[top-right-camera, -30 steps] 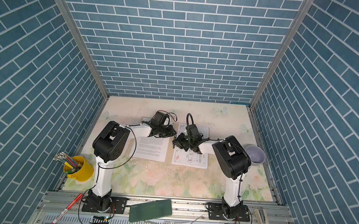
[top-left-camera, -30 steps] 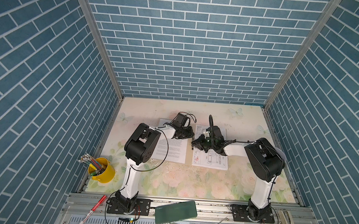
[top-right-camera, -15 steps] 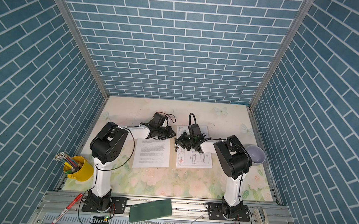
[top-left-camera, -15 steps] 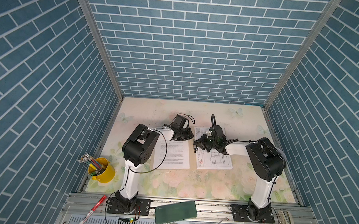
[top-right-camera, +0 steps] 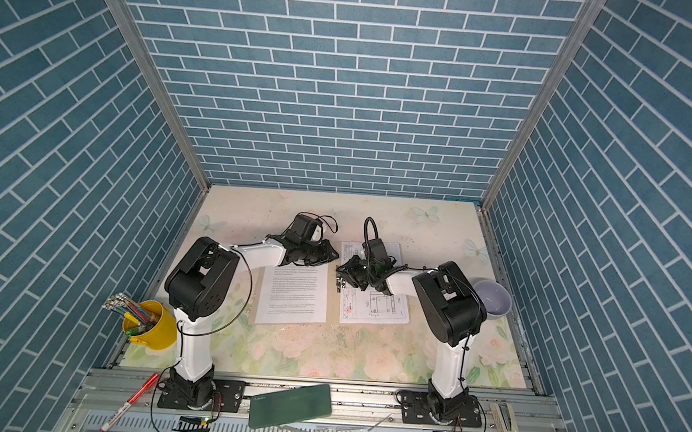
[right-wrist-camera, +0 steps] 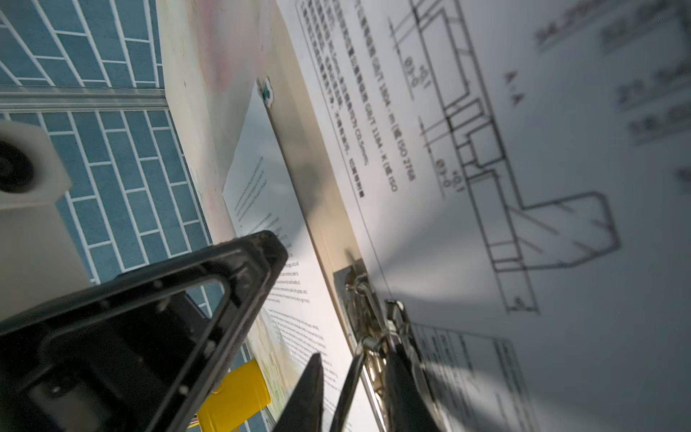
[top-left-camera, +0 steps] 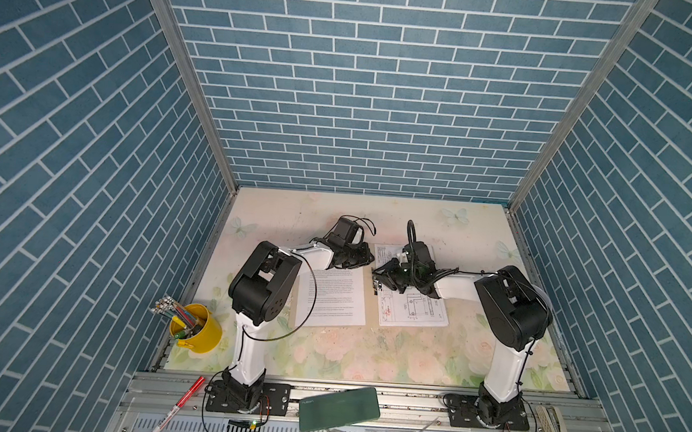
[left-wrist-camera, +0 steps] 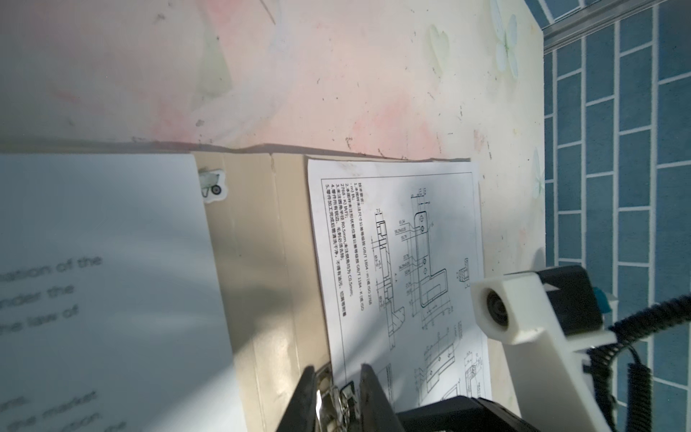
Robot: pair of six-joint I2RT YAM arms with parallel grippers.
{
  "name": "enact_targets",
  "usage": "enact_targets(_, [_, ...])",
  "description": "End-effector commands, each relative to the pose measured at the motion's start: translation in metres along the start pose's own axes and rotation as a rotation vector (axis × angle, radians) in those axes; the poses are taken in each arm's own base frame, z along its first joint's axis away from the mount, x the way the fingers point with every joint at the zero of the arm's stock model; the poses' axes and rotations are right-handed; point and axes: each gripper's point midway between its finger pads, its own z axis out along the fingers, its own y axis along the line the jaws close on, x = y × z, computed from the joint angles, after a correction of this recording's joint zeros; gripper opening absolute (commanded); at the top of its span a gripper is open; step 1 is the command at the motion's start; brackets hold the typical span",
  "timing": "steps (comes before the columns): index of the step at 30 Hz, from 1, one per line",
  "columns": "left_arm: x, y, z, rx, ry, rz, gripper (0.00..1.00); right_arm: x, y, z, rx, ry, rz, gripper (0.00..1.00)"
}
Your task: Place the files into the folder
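Looking left first, I see the left gripper [top-left-camera: 370, 260] tip over the folder spine at the metal clip; I can't tell if it pinches. Both sheets lie on the open folder [left-wrist-camera: 254, 243]. The right gripper [top-left-camera: 377, 275] has its fingers [right-wrist-camera: 312, 396] parted, straddling the clip [right-wrist-camera: 368, 329] beside the diagram sheet [top-left-camera: 412, 313].

Right gripper [right-wrist-camera: 357, 336] jaws parted astride metal clip [right-wrist-camera: 359, 288] on folder [right-wrist-camera: 299, 157] spine, diagram sheet [right-wrist-camera: 523, 224] beside

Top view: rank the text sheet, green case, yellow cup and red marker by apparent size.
1. text sheet
2. green case, though it may look bigger for lying nearer the camera
3. yellow cup, not far behind the case
4. red marker
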Motion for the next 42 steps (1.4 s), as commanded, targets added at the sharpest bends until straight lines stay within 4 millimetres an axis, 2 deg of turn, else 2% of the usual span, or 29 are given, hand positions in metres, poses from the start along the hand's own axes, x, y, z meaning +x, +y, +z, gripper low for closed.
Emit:
enact_targets(1, [0.009,-0.001,-0.008,-0.005,0.018,-0.016,0.22,-0.001,0.009,-0.012,-0.018,-0.031,0.007,0.33])
enact_targets(10, [0.028,0.0,-0.009,0.001,0.022,-0.049,0.21,-0.002,0.018,-0.028,-0.038,-0.071,-0.013,0.41])
enact_targets(20, [0.038,0.005,0.003,-0.004,0.026,-0.078,0.2,0.0,0.013,-0.041,0.005,-0.09,-0.039,0.42])
enact_targets(36, [0.04,0.012,0.016,-0.013,0.031,-0.094,0.16,0.013,0.002,-0.054,0.072,-0.056,-0.017,0.37])
enact_targets(42, [0.045,0.016,0.024,-0.017,0.035,-0.105,0.13,0.025,0.004,-0.055,0.073,-0.013,0.038,0.29])
